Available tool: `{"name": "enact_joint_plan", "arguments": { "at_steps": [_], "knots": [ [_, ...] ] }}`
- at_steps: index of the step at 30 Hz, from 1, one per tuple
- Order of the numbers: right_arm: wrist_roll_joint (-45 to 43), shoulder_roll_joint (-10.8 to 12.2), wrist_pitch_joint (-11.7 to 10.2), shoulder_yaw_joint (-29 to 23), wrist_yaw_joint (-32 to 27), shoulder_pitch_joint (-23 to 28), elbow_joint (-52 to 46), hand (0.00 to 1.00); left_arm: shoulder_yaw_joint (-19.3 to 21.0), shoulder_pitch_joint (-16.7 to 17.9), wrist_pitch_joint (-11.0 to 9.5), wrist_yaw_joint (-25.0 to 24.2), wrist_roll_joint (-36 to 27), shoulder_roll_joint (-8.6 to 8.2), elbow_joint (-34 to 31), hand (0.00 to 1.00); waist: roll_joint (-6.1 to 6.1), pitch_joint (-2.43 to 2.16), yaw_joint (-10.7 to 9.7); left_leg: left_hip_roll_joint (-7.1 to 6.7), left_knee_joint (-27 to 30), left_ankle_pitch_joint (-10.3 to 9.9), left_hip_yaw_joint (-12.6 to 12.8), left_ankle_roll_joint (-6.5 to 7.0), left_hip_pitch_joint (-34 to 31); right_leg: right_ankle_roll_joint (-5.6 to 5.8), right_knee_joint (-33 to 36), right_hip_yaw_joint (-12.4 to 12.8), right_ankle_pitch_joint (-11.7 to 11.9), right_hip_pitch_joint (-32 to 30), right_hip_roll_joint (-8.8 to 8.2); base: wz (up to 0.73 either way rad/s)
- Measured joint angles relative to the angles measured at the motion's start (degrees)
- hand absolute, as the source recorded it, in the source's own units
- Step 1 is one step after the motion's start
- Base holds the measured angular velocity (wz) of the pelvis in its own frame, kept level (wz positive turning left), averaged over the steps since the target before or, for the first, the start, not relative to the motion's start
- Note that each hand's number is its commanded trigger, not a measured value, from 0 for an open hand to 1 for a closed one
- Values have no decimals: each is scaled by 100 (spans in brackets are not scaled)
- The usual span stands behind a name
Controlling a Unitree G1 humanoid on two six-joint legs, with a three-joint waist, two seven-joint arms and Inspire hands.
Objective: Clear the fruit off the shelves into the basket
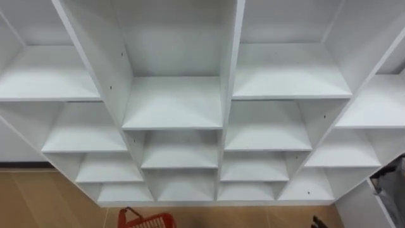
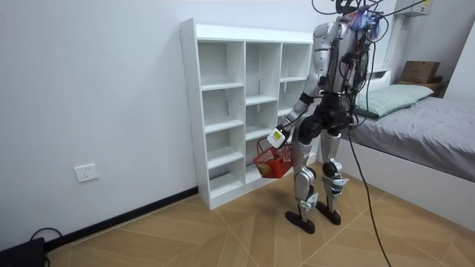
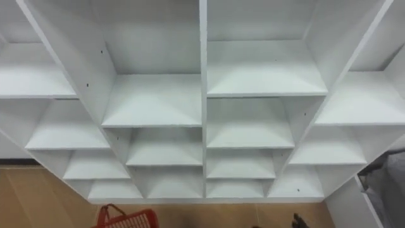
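1. Room view: the robot stands upright on the wood floor (image 2: 223,230), facing the white closet (image 2: 188,111) at close range.
2. A bed (image 2: 438,126) lies behind the robot, at the room view's right.
3. The eye views look down onto the closet's white compartments.
4. A red basket (image 2: 272,165) hangs just before the closet's lower shelves; I cannot tell what it contains.
5. The left robot hand (image 2: 278,138) grasps the basket's handle.
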Motion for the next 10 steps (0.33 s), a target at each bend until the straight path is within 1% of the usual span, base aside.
{"name": "enact_joint_plan", "arguments": {
  "at_steps": [4,5,8,10],
  "knots": [
    [168,-1,-4,-30,-61,59,298,0,63,7,-93,131,-1,0,129,100,49,-10,0,4,4,-18,77,-7,45,-4,3,94,-17,-8,12,-10],
    [177,-1,-4,-35,-69,58,329,0,63,7,-102,134,-3,-2,156,100,60,-18,-1,6,4,-19,91,-7,53,-4,4,109,-18,-8,15,-7],
    [183,3,-4,-36,-59,59,386,0,120,8,-103,136,-3,-12,217,100,74,-24,-1,7,3,-19,108,-7,74,-4,9,158,-17,-1,21,-4],
    [160,10,-4,-21,-33,55,453,0,177,10,-107,134,4,-12,250,100,68,-15,3,10,-2,-22,118,-8,83,-4,11,169,-17,0,23,-2]
  ]
}}
